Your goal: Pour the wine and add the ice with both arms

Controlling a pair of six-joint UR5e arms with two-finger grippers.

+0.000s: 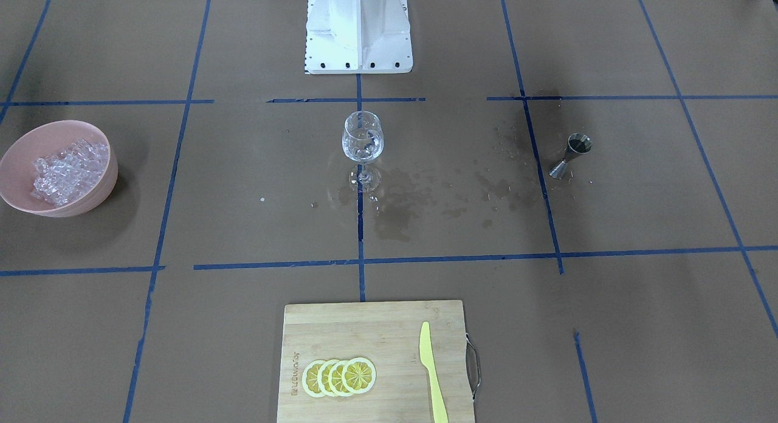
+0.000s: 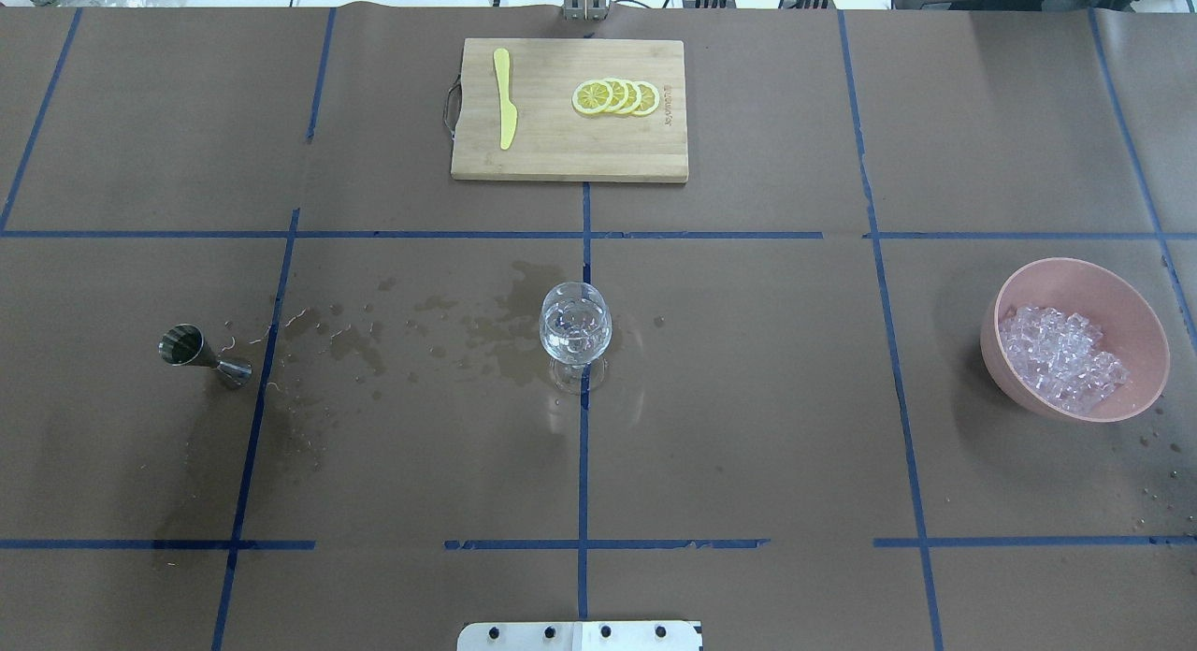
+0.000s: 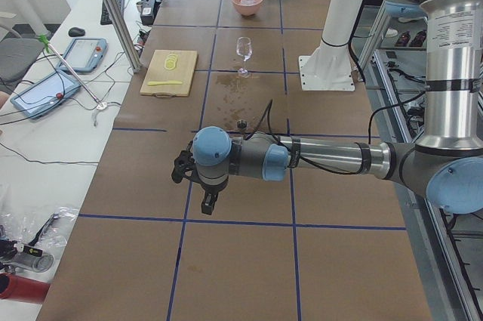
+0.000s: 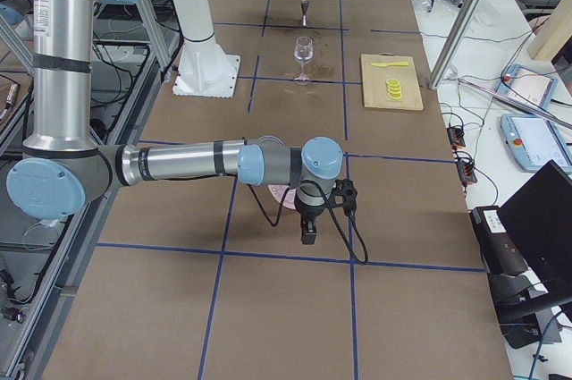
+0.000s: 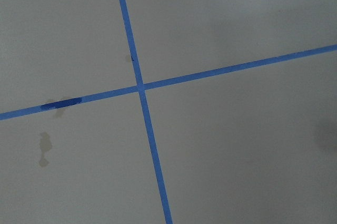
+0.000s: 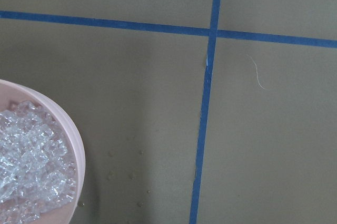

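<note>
A clear stemmed wine glass [image 1: 363, 137] [image 2: 575, 325] stands at the table's middle, with something clear glinting inside. The ice [image 1: 64, 171] [image 2: 1061, 356] fills a pink bowl [image 1: 97, 192] [image 2: 1019, 286] on the robot's right side. The right wrist view shows the ice [image 6: 29, 174] at its lower left. My left gripper [image 3: 206, 202] hangs above bare table beyond the jigger, seen only in the left side view. My right gripper [image 4: 308, 235] hangs just past the bowl, seen only in the right side view. I cannot tell whether either is open or shut.
A steel jigger [image 1: 571, 155] [image 2: 201, 354] stands on the robot's left side, with wet stains [image 2: 355, 342] between it and the glass. A wooden cutting board [image 2: 561, 155] with lemon slices [image 2: 617, 97] and a yellow knife [image 2: 505, 99] lies at the far edge. The white column base [image 1: 358, 52] stands behind the glass.
</note>
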